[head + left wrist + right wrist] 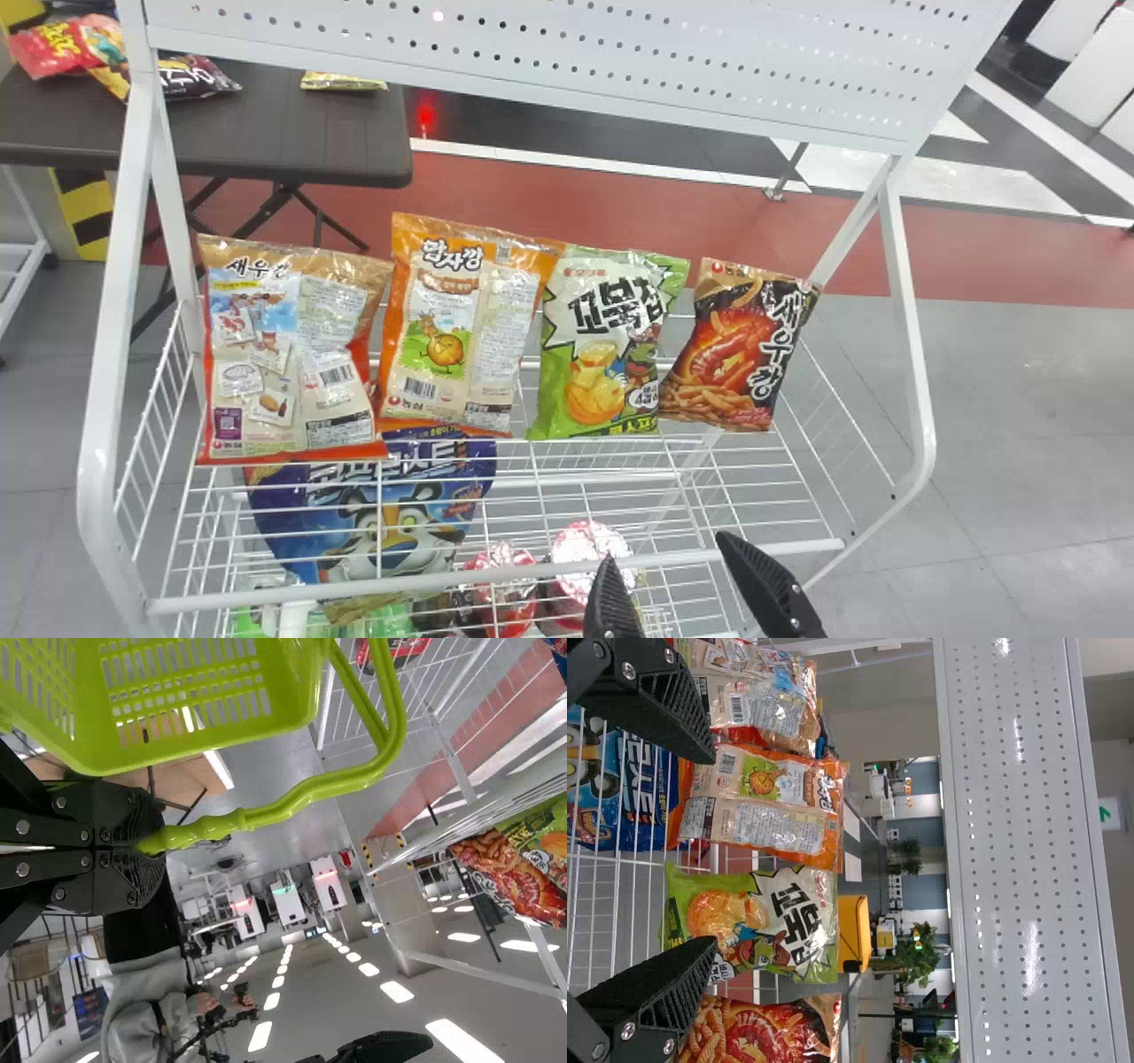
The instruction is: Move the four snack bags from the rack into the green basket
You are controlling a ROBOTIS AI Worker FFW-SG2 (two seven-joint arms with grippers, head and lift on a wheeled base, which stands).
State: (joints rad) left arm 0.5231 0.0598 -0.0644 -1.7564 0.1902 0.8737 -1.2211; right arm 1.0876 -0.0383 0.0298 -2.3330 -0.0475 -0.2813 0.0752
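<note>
The left pincer (pixel 149 846) is pinched round the handle (pixel 306 793) of the green basket (pixel 297 691). The right pincer (pixel 665 547) is spread wide, with nothing in its grip, at the near edge of the white wire rack (pixel 917 399).

Lower down in the rack are two red tubs (pixel 500 585) with shiny lids, and a blue bag (pixel 381 505) with big pale letters and a tiger's face.

The four snack bags stand in a row on the rack. At the left, the tan bag (pixel 292 354) has its back to the robot, with a bar code, little pictures and lots of tiny words. Next to it, the orange bag (pixel 465 328) has a round yellow cartoon face, a bar code and more tiny words. Then comes the green bag (pixel 611 346), with fat black letters over a picture of chips. At the right, the dark bag (pixel 740 346) has white letters down its side and a fiery red picture.

A white board (pixel 532 44) full of little holes goes across the top of the rack. Behind the rack, the floor (pixel 1019 399) is grey with a wide red stripe. On the dark tabletop (pixel 310 133) at the back left lie a red bag (pixel 53 49), a black bag (pixel 190 78) and a flat yellow bag (pixel 344 81). Far off in the room are leafy plants (pixel 921 957) and a yellow bin (pixel 852 930)
</note>
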